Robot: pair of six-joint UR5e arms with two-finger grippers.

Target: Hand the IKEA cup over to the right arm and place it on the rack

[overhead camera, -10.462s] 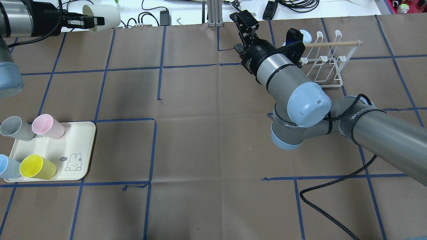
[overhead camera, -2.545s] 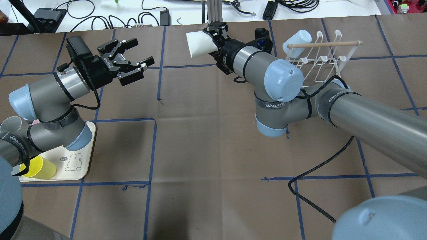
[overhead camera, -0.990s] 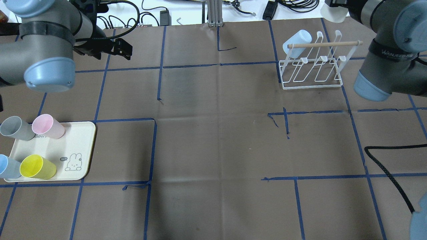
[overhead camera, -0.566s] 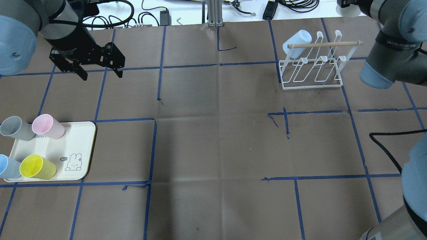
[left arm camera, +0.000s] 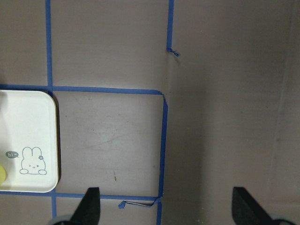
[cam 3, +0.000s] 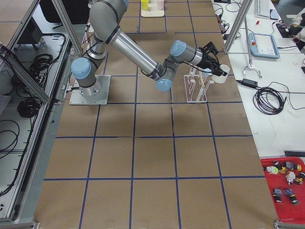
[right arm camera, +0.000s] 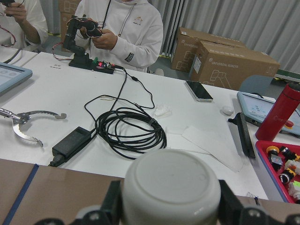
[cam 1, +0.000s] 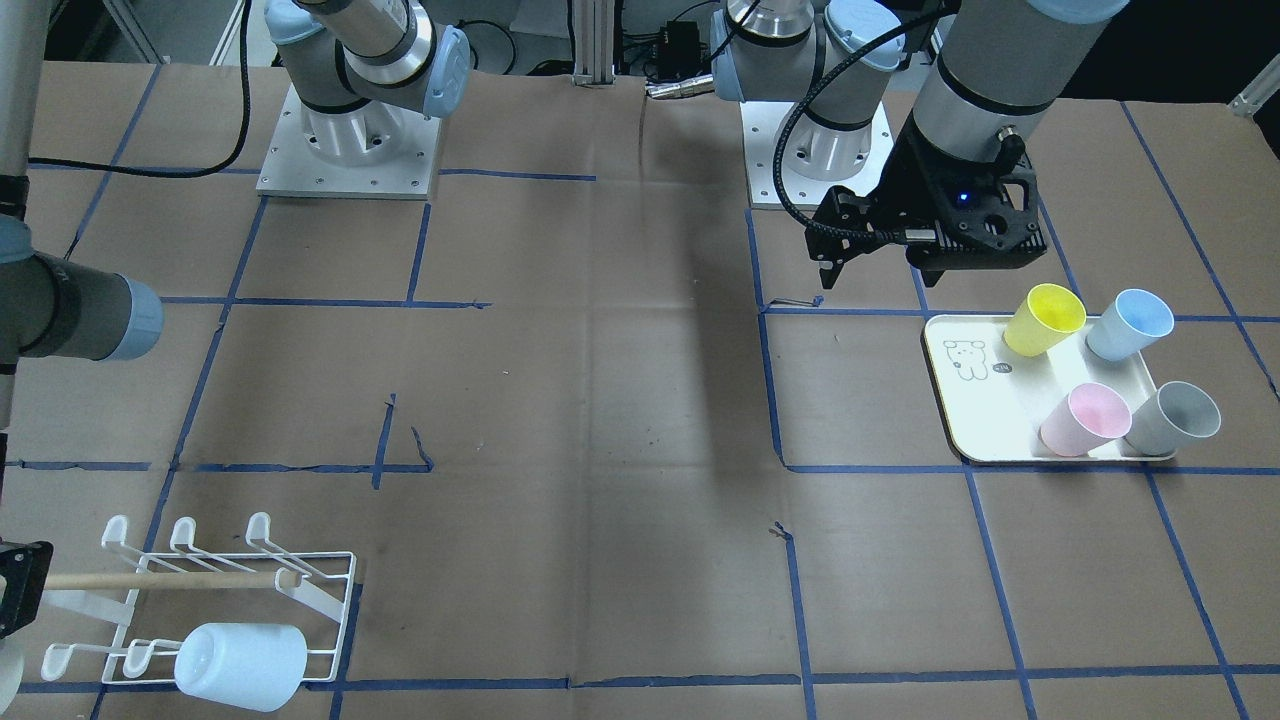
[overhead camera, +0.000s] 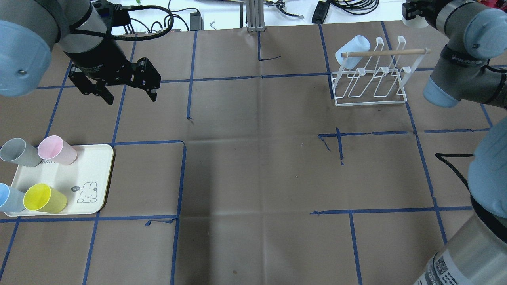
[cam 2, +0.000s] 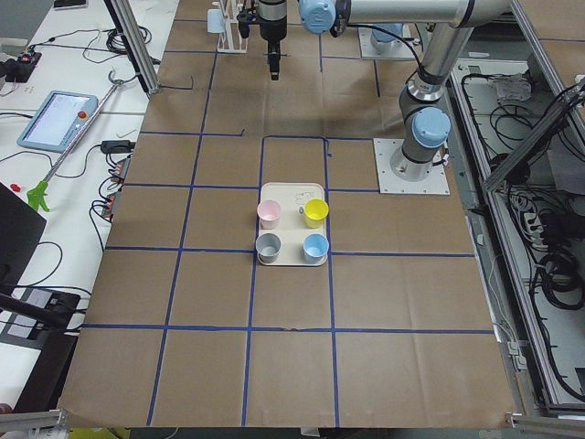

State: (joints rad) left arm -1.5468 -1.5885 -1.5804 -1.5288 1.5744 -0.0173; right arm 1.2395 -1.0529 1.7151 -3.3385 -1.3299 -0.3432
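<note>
Plainly, the right end effector (right arm camera: 169, 208) is pinching the IKEA cup (right arm camera: 171, 185) between its fingers (right arm camera: 114, 201), one on each flank, and holds it sideways in the air. The cup is off-white and round. Its flat base, with a shallow ring set into it, faces the wrist camera, and its mouth is hidden behind that base. From overhead only a pale sliver of it shows under the black end effector at the top edge of the view, the rest cut off. The rack (overhead camera: 372, 85) stands on the counter (overhead camera: 257, 158) just beside this end effector, toward the robot and to its left. It is a white wire frame with upturned prongs and a wooden dowel (overhead camera: 386, 52) across it. A pale blue cup (overhead camera: 352, 49) hangs at the rack's end farthest from the end effector. Well apart, the left end effector (overhead camera: 131, 98) points down over the counter with its fingers spread and nothing between them. Near it, toward the robot, lies a cream tray (overhead camera: 95, 174) with a rabbit drawing, carrying a grey cup (overhead camera: 18, 152), a pink cup (overhead camera: 55, 149), a yellow cup (overhead camera: 43, 198) and a blue cup (overhead camera: 10, 198), the last cut by the overhead view's edge.
</note>
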